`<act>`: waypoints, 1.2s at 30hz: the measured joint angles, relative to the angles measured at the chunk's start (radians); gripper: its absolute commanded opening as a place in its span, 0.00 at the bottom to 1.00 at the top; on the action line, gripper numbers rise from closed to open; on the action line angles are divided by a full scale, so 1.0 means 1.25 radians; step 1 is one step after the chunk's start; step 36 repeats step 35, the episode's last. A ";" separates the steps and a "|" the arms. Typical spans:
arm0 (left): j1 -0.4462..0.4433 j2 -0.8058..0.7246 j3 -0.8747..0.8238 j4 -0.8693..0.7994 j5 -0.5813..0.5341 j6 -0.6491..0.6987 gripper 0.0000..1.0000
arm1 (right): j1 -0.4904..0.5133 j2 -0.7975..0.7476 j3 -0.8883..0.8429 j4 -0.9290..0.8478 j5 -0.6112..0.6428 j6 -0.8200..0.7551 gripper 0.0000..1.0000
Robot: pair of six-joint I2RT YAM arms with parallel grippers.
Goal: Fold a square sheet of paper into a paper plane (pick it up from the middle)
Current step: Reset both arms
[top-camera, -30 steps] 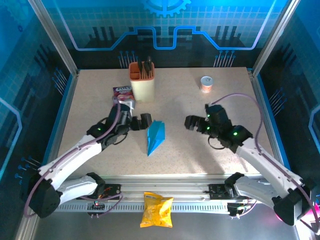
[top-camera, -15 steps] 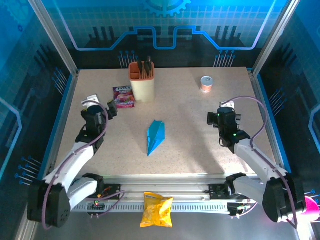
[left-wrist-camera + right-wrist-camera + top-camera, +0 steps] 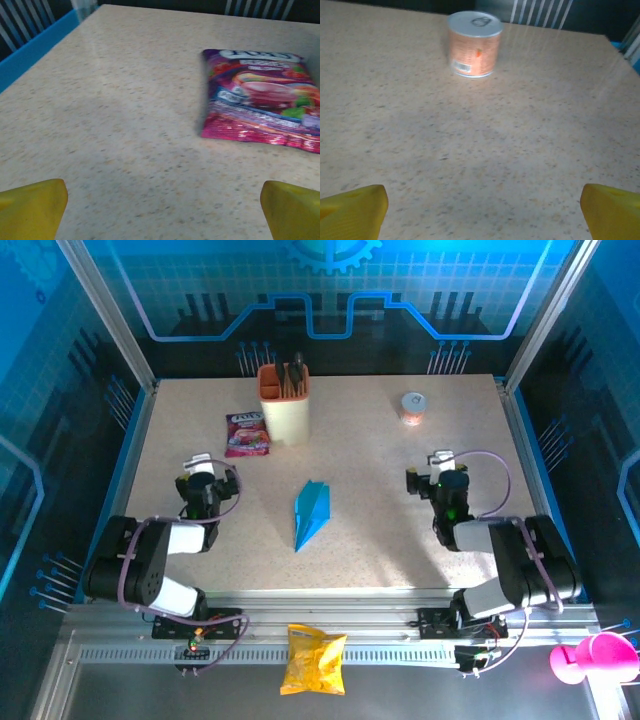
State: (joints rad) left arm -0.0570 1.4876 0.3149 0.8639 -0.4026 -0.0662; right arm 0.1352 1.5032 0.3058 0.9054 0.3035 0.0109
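The square sheet of paper lies folded into the paper plane (image 3: pixel 310 512), a slim cyan-blue dart at the middle of the table with its tip toward the near edge. Nothing touches it. My left gripper (image 3: pixel 203 474) hovers low over the table well to the plane's left, open; its yellow fingertips (image 3: pixel 35 205) stand wide apart over bare tabletop in the left wrist view. My right gripper (image 3: pixel 439 470) hovers well to the plane's right, open too, its yellow fingertips (image 3: pixel 610 207) far apart with nothing between them.
An orange-cream holder (image 3: pixel 284 403) with dark tools stands at the back, with a pink-purple snack packet (image 3: pixel 247 434) (image 3: pixel 260 97) beside it. A small orange can (image 3: pixel 413 407) (image 3: pixel 474 44) stands at the back right. A yellow crisp bag (image 3: pixel 313 660) lies on the front rail.
Both arms have drawn back from beside the plane and folded down toward their bases, grippers staying open. The plane has not moved.
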 measured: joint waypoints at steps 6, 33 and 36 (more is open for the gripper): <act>0.019 0.057 0.033 0.031 0.127 0.026 1.00 | -0.042 0.031 0.046 -0.041 -0.084 -0.001 0.99; 0.016 0.057 0.039 0.056 0.125 0.034 1.00 | -0.043 0.030 0.080 -0.032 -0.108 -0.001 0.99; 0.016 0.057 0.039 0.056 0.125 0.034 1.00 | -0.045 0.030 0.080 -0.033 -0.113 -0.001 0.99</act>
